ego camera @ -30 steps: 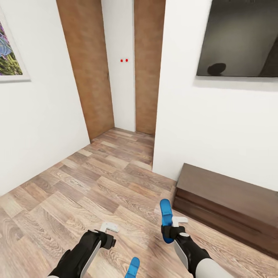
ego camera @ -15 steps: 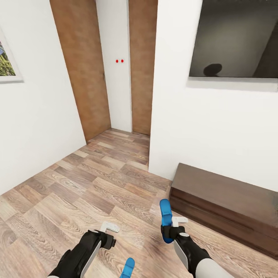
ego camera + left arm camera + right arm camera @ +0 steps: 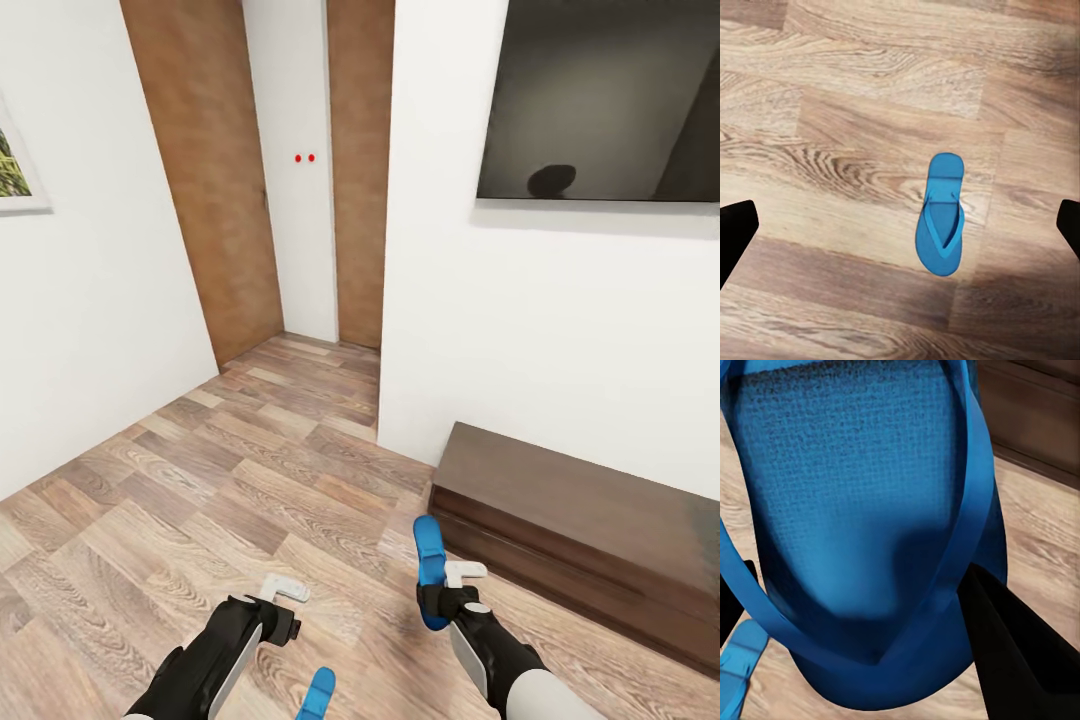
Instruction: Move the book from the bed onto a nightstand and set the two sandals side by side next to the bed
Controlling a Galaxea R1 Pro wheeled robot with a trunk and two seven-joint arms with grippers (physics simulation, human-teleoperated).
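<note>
Head view, left to right: a framed picture [image 3: 12, 170] hangs at the edge of a white wall; beside it stand two tan wooden doors [image 3: 205, 200] flanking a narrow white panel that bears two small red dots [image 3: 304, 158]. Further right, a dark screen [image 3: 600, 100] is mounted on the white wall above a long low dark-brown bench [image 3: 590, 530], which rests on the wood-plank floor [image 3: 200, 490].

In the foreground, the left gripper [image 3: 285, 588] hangs above the floor with its jaws spread wide and nothing between them. In the left wrist view its dark fingertips [image 3: 735, 236] stand far apart, and one blue sandal [image 3: 940, 215] lies flat on the planks between them, untouched. The head view shows the same sandal at the lower edge, between the two arms.

The right gripper [image 3: 440, 585] is clamped on the second blue sandal [image 3: 430, 565], held clear of the floor with its sole roughly level, near the end of the bench. In the right wrist view a black finger [image 3: 1020, 652] presses against this sandal's strap.
</note>
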